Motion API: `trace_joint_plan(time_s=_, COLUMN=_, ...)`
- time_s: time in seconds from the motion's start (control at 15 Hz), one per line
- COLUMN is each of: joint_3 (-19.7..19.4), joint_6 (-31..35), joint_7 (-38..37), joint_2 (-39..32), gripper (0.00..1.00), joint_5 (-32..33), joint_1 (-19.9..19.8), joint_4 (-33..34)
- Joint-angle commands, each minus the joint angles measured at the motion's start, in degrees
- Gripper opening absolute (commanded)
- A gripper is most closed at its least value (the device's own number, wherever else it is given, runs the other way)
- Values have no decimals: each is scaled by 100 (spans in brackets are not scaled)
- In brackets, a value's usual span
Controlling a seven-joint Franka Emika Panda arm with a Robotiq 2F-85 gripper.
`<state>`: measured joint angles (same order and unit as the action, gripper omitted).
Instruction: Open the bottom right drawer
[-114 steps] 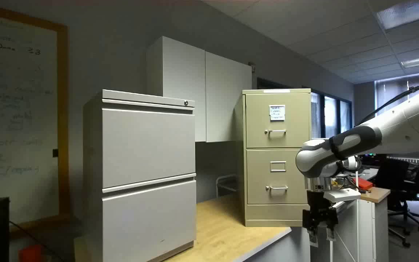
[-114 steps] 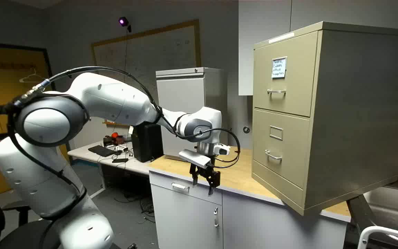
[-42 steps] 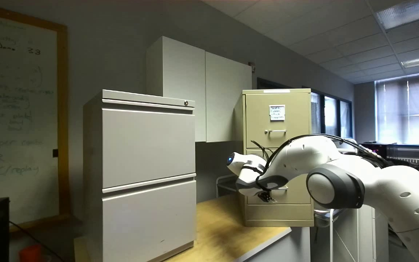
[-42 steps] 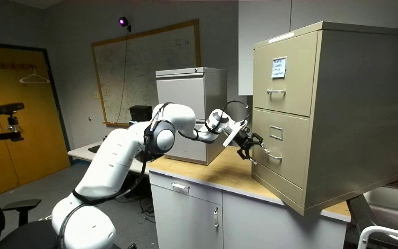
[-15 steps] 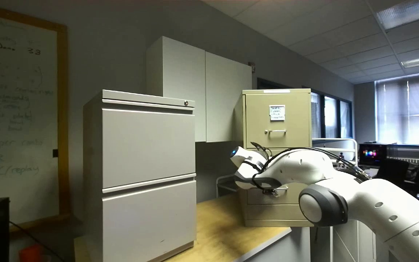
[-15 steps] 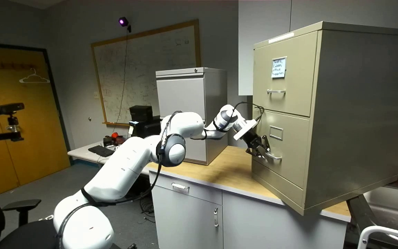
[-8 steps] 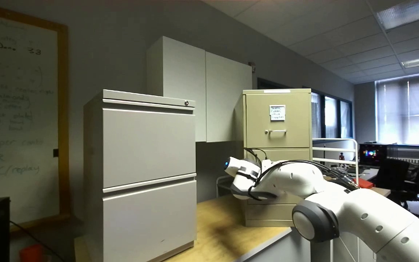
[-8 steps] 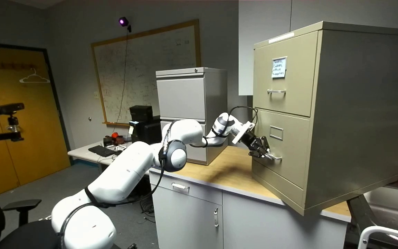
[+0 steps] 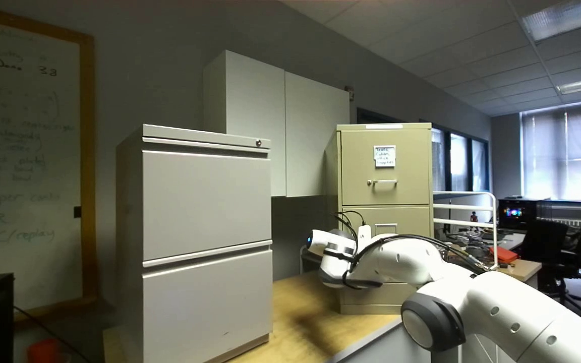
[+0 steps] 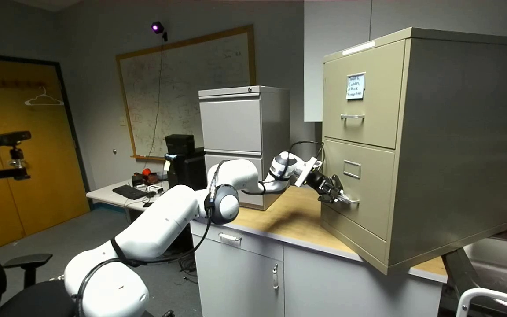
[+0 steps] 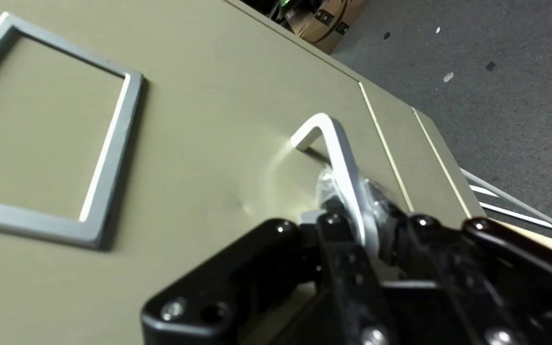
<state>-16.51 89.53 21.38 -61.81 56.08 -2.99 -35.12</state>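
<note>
The bottom right drawer (image 10: 374, 189) is the lower front of the beige-yellow filing cabinet (image 10: 456, 132), and its face looks flush with the cabinet. Its metal handle (image 11: 338, 143) runs between my fingers in the wrist view, one finger (image 11: 326, 184) on either side of the bar. My gripper (image 11: 352, 194) is shut on that handle, reaching it at a downward slant. In an exterior view the gripper (image 10: 344, 199) covers one end of the handle. The arm hides handle and gripper in an exterior view where the drawer (image 9: 414, 221) shows only in part.
A wide pale-grey cabinet (image 9: 205, 201) stands on the same wooden counter (image 10: 297, 220), close to the arm's wrist. Above the filing cabinet's lower drawer is an upper drawer (image 10: 363, 92) with its own handle. A desk (image 10: 108, 189) and an office chair (image 10: 29, 264) are near the arm.
Over the last second my fingers have closed round the handle, and the arm and wrist have sunk lower. Earlier the gripper hung away from the cabinet, pointing down. The drawer looks unmoved.
</note>
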Motion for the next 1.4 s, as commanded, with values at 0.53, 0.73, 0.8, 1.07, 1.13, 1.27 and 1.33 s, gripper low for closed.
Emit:
trace_joint_plan(time_s=0.53, joint_3=213, joint_6=-389, joint_7=-70, joint_2=302, gripper=4, joint_5=-106, joint_1=181, joint_4=-992)
trace_joint_plan(time_s=0.73, joint_3=268, joint_6=-11, joint_7=63, joint_2=798, gripper=4, joint_5=-87, joint_1=215, joint_4=-1589)
trace_joint_plan(time_s=0.8, joint_3=282, joint_6=74, joint_7=70, joint_2=941, gripper=4, joint_5=-88, joint_1=224, joint_4=-1785)
trace_joint_plan(time_s=1.07, joint_3=338, joint_6=404, joint_7=191, joint_2=1461, gripper=4, joint_5=-86, joint_1=226, joint_4=-2517)
trace_joint_plan(time_s=1.13, joint_3=339, joint_6=488, joint_7=233, joint_2=1572, gripper=4, joint_5=-83, joint_1=216, joint_4=-2685)
trace_joint_plan(time_s=1.27, joint_3=337, joint_6=662, joint_7=341, joint_2=1799, gripper=4, joint_5=-80, joint_1=190, joint_4=-3014)
trace_joint_plan(time_s=1.33, joint_3=478, joint_6=678, joint_7=400, joint_2=1894, gripper=4, joint_5=25, joint_1=96, joint_4=-3114)
